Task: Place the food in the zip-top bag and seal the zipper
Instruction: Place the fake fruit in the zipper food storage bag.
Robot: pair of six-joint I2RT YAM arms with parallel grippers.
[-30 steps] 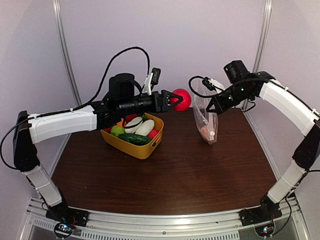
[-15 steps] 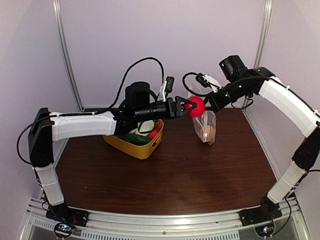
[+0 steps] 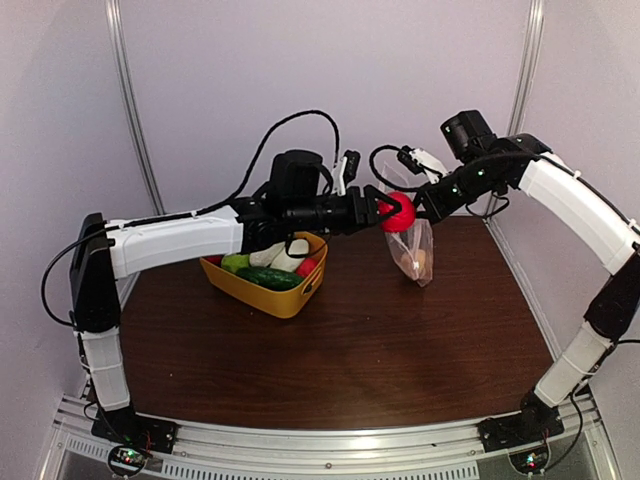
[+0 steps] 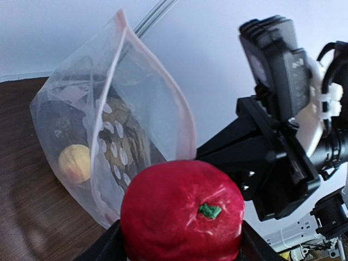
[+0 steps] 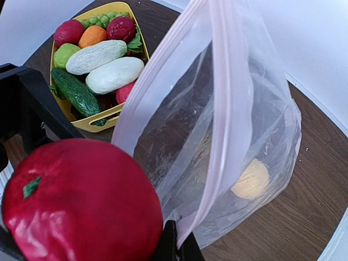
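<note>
Beside the zip-top bag [image 3: 418,246], left hand [image 3: 390,212] clamps red fruit [image 3: 402,213]

Red toy fruit [image 4: 182,215] beside open dotted bag [image 4: 109,109] (yellow-tan piece [image 4: 74,162] inside); zipper [image 5: 223,81] unsealed

Red fruit [image 4: 182,209] before dotted bag [image 4: 138,106] (tan piece [image 4: 74,162] inside)

A yellow tub [image 3: 262,294] stands on the left rear part of a dark wood bench [image 3: 380,345]. A pale wall [image 3: 400,70] rises behind, flanked by two metal poles [image 3: 131,110]. A slotted metal rail [image 3: 330,447] lines the near edge.
</note>
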